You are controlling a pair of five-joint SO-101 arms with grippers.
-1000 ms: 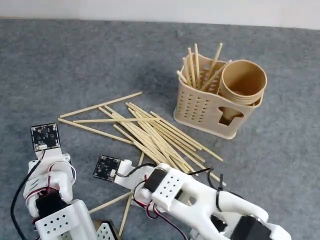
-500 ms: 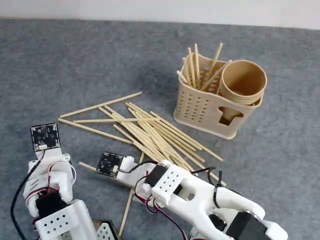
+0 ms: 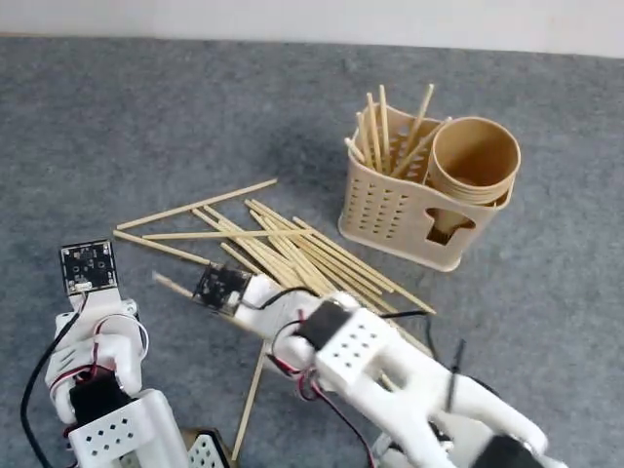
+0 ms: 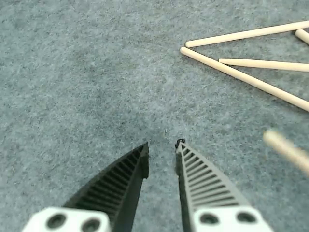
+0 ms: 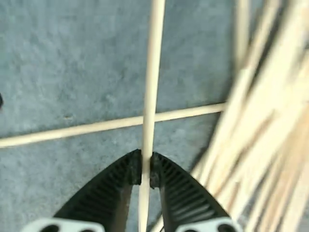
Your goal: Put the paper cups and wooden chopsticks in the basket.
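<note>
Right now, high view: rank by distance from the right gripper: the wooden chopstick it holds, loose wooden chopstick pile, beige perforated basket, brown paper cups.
1. Wooden chopstick: clamped in the right gripper.
2. Loose chopstick pile: on the grey carpet alongside.
3. Beige perforated basket: back right.
4. Brown paper cups: basket's far-right compartment.

place: likely lab bench | cue: grey felt mat [image 3: 88, 117], pale wall [image 3: 292, 18]

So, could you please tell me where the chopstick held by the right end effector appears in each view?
High view: the held chopstick juts out from the right arm, beside the pile.
Left wrist view: probably the blurred stick near the edge.
Right wrist view: pinched in the right end effector.
Shared landmark: the loose pile.
</note>
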